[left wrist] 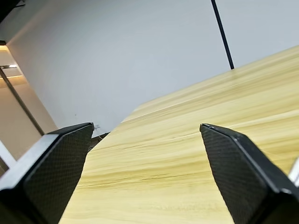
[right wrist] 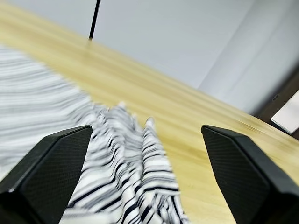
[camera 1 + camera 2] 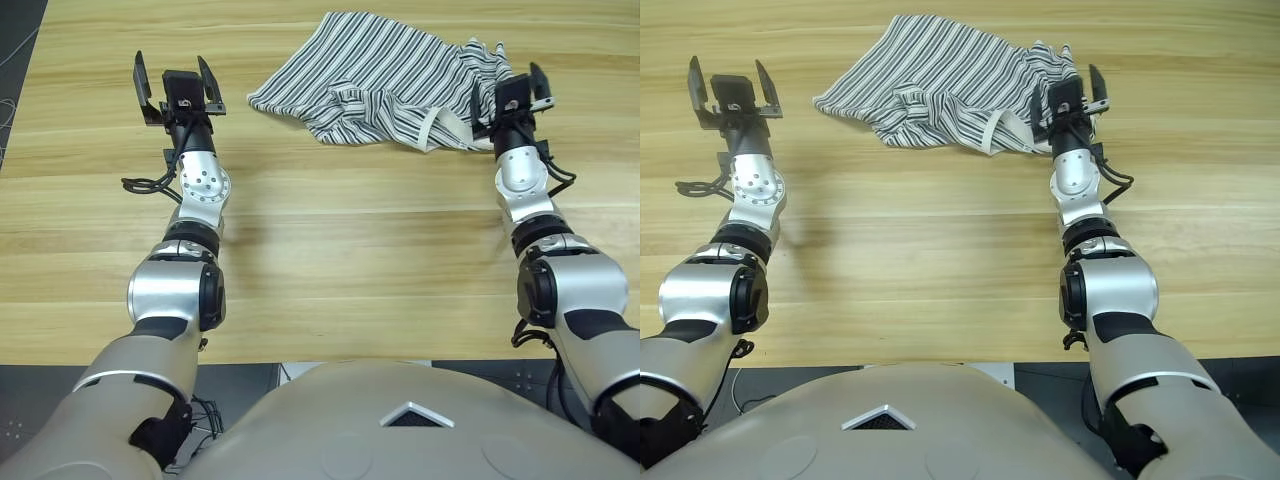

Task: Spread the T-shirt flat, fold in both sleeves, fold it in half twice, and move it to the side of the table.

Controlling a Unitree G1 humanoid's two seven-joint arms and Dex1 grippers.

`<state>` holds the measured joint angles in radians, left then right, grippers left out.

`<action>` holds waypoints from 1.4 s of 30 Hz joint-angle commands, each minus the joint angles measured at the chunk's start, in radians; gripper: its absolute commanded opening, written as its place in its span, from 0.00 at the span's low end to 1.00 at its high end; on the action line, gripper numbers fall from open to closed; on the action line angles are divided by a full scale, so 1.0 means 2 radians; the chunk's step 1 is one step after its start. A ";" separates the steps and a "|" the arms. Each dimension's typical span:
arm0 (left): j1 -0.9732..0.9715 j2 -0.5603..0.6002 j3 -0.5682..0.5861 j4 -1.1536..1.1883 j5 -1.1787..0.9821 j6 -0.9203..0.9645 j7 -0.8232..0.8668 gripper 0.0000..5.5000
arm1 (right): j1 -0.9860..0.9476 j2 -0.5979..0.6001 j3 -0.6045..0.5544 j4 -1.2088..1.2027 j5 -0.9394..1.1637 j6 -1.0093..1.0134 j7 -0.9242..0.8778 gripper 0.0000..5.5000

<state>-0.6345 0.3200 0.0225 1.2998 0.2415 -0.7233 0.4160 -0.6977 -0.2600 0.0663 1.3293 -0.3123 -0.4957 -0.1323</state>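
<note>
Holding left gripper (image 3: 172, 64) spread apart, well clear of the crumpled striped T-shirt (image 3: 370, 80); poising right gripper (image 3: 517, 82), also spread apart, at that T-shirt's right edge.

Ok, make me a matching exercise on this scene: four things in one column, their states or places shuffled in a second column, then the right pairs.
Things:
1. T-shirt
2. left gripper
3. right gripper
4. table

States or places:
A. open, at the T-shirt's right-hand edge
B. light wood, with the garment lying on its far part
C. striped, crumpled in a heap, not spread flat
D. open over bare wood, apart from the T-shirt

Pairs: 1-C, 2-D, 3-A, 4-B
</note>
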 commanded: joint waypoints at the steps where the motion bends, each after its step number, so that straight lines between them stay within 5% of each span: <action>1: 0.001 0.001 -0.001 -0.013 0.000 -0.011 -0.001 0.77 | -0.027 -0.027 0.054 0.009 -0.056 0.067 0.022 0.78; 9: 0.009 -0.009 0.008 -0.040 -0.009 -0.044 0.000 0.77 | -0.065 -0.051 0.124 0.012 -0.115 0.112 0.117 0.78; 20: 0.000 0.002 0.011 -0.063 -0.013 -0.054 -0.023 0.77 | 0.048 0.002 0.090 -0.077 0.003 0.064 0.317 0.78; 30: -0.025 0.020 0.023 -0.075 -0.035 -0.050 -0.071 0.77 | 0.191 -0.034 0.129 -0.275 0.026 0.152 0.400 0.78; 36: -0.038 0.022 0.019 -0.079 -0.037 -0.038 -0.104 0.77 | 0.295 -0.082 0.159 -0.506 0.029 0.256 0.438 0.78; 42: -0.033 0.037 -0.115 -0.133 0.084 -0.034 -0.220 0.77 | 0.358 -0.114 0.167 -0.748 0.038 0.402 0.448 0.78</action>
<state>-0.7007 0.3682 -0.1055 1.0967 0.3154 -0.7844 0.0781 -0.0549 -0.4456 0.3559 -0.0736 -0.1969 0.1830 0.7160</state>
